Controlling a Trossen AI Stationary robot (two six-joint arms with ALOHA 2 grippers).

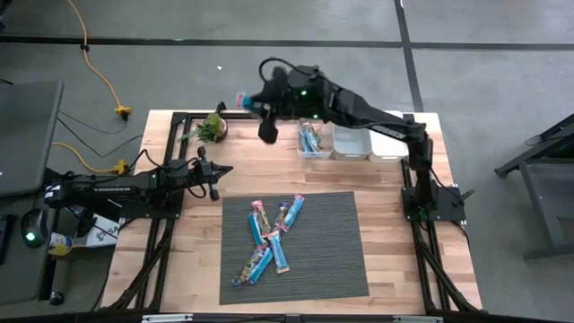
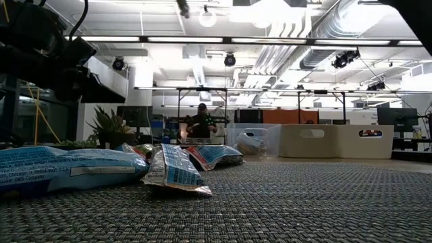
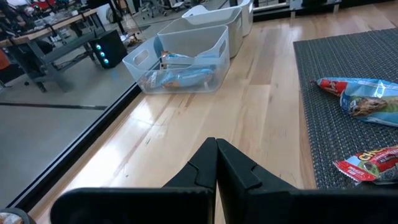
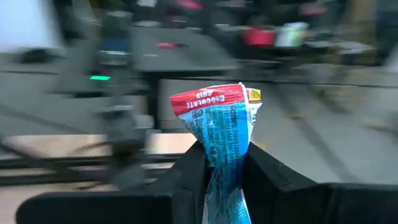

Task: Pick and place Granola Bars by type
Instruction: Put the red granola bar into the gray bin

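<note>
Several granola bars (image 1: 269, 238) in light blue and red wrappers lie flat on the dark woven mat (image 1: 332, 260); the low view shows them close up (image 2: 174, 169). More blue bars (image 3: 180, 74) sit in the leftmost clear bin (image 1: 312, 141). My right gripper (image 1: 256, 101) is raised over the table's far edge, left of the bins, shut on one bar (image 4: 221, 134) with a red top and blue body. My left gripper (image 3: 216, 163) is shut and hovers over bare wood left of the mat (image 1: 215, 176). My right gripper pinches the red-and-blue bar between its two fingers (image 4: 264, 177), holding its lower blue part (image 4: 222, 180). The red-banded end (image 4: 211, 99) sticks out beyond the fingertips. The bar is lifted clear of the table and its wrapper is crumpled where the fingers close on it.
Three bins stand in a row at the far right of the table: the clear one and two white ones (image 1: 352, 144) (image 1: 387, 145). A small potted plant (image 1: 213, 128) stands at the far left. A person (image 2: 200, 125) works far back in the room.
</note>
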